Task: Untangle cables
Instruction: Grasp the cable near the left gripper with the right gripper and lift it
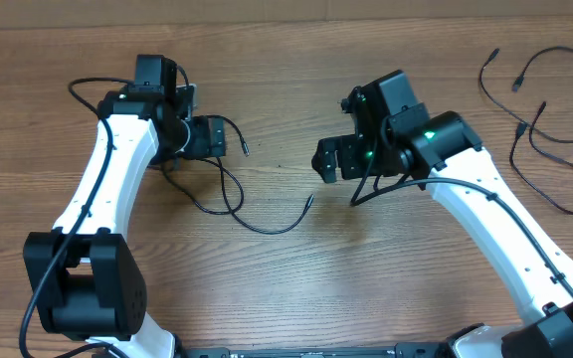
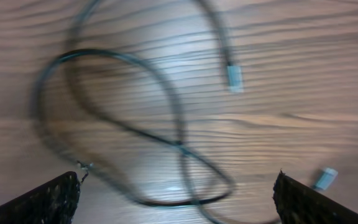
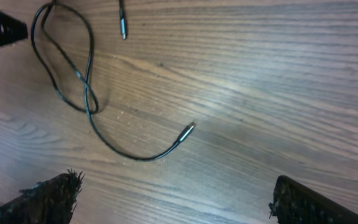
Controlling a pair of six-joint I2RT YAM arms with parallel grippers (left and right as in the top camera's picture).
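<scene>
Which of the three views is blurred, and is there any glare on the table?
Left wrist: motion-blurred, the looped cable is smeared and soft. Right wrist: sharp, the cable's outline is crisp, with a pale sheen on the table. Overhead: sharp and evenly lit, no strong glare.

On bench (image 1: 296, 288): looped cable (image 1: 229, 199) beneath left claw (image 1: 212, 137), its plug end (image 1: 307, 203) near right claw (image 1: 328, 159); other cables (image 1: 545, 139) far right, well apart.

Robot arms: 2, the left arm (image 1: 97, 189) and the right arm (image 1: 485, 209).
Grippers: 2, the left gripper (image 2: 178, 186) and the right gripper (image 3: 176, 186).
Wooden table (image 1: 286, 298): 1.
Cables: 1 looped cable (image 1: 232, 194) at centre with 2 plug ends (image 1: 309, 200). The right-edge cables (image 1: 555, 149) show 4 plug tips (image 1: 495, 53); the cord count there is unclear because they cross and run off frame.
</scene>
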